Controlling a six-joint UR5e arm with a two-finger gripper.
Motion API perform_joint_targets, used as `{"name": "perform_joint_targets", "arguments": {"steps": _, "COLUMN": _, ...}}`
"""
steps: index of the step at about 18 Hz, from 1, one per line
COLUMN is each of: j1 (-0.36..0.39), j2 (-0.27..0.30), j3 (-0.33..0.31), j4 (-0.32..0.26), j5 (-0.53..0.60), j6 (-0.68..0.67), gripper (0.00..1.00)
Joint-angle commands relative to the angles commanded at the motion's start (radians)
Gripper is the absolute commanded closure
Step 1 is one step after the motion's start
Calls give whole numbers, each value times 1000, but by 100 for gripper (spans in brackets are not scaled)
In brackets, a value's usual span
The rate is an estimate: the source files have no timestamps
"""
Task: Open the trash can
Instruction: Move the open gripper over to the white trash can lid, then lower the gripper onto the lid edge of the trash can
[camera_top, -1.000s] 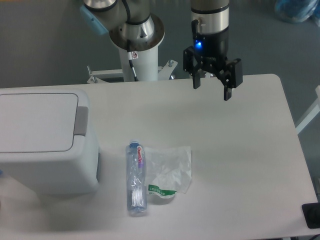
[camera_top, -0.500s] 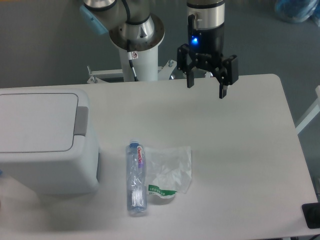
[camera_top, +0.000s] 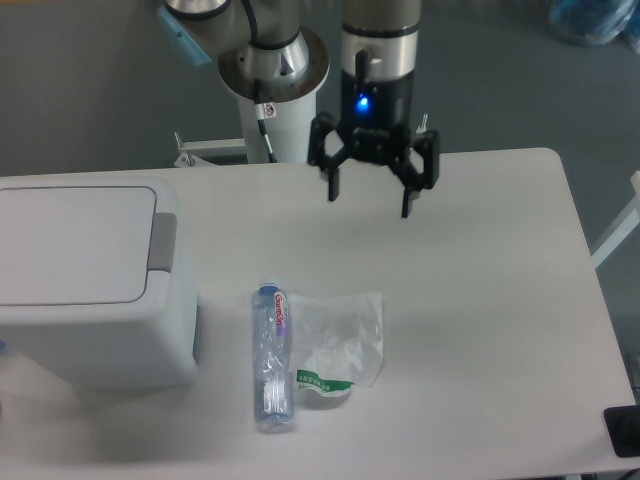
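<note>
Gripper (camera_top: 369, 196) up over the far side of the table (camera_top: 480, 300), fingers spread wide, nothing between them, a blue light glowing on the wrist above. From here the target lies well off toward the picture's left and a bit nearer the camera: the trash can (camera_top: 90, 285), big white box at the table's left edge, lid flat and shut, not yet opened. Its grey push tab (camera_top: 163, 241) runs along the lid's right edge, the side facing the gripper, long axis front-to-back. My read: the move ahead is a sideways sweep to that tab, then a press down. Between them, nearer the camera, a clear bottle (camera_top: 272, 355) lies lengthwise beside a crumpled plastic bag (camera_top: 340, 340) with green print. The bottle's label has writing, too small to read.
</note>
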Motion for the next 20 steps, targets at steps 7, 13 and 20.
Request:
{"name": "perform_joint_targets", "arguments": {"steps": 7, "j1": -66, "j2": 3, "j3": -2, "j4": 6, "j5": -143, "j6": -232, "gripper": 0}}
{"name": "perform_joint_targets", "arguments": {"steps": 13, "j1": -140, "j2": -26, "j3": -3, "j4": 52, "j5": -146, "j6": -240, "gripper": 0}}
{"name": "perform_joint_targets", "arguments": {"steps": 20, "j1": -175, "j2": -46, "j3": -2, "j4": 72, "j5": -146, "j6": -238, "gripper": 0}}
